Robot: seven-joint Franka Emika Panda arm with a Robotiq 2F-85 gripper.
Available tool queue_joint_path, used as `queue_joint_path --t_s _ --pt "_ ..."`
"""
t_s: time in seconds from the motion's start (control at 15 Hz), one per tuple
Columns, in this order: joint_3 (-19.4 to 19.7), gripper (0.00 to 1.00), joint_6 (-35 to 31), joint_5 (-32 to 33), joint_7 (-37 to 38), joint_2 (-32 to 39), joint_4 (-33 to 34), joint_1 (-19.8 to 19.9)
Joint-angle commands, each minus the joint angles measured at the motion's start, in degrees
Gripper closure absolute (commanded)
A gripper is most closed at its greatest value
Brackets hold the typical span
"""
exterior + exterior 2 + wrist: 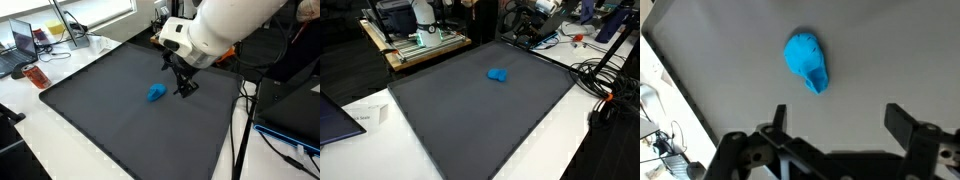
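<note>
Blue lump (806,62) on grey mat (895,50), end effector (837,116) below it.
Lump lies clear of the end effector, touching neither finger; jaws spread wide at the bottom edge; pale desk (654,72) strip along the mat's left side.

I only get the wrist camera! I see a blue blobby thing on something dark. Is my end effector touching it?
Observer: No. In an exterior view the end effector hangs open beside the blue thing, clear of it.
Operator: What's the dark stuff under it?
Observer: It's a big dark mat lying on a white table.
Operator: Is there other stuff around?
Observer: Yes, an open laptop stands on the table past one corner of the mat.
</note>
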State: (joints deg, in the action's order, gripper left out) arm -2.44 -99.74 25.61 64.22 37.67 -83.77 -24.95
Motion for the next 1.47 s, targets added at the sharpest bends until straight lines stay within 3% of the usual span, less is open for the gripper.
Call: queue_joint_path --t_s 0.0,0.27,1.0,1.4 --pt "0.44 0.0 5.62 -1.3 -2.67 6.0 9.23 -0.1" --pt "0.71 0.0 11.63 -3.39 -6.1 11.64 17.77 0.67" --pt "1.09 0.0 19.32 -12.88 -24.01 21.52 35.04 5.62" --pt "1.81 0.0 23.1 -17.38 -27.95 25.66 42.37 8.17"
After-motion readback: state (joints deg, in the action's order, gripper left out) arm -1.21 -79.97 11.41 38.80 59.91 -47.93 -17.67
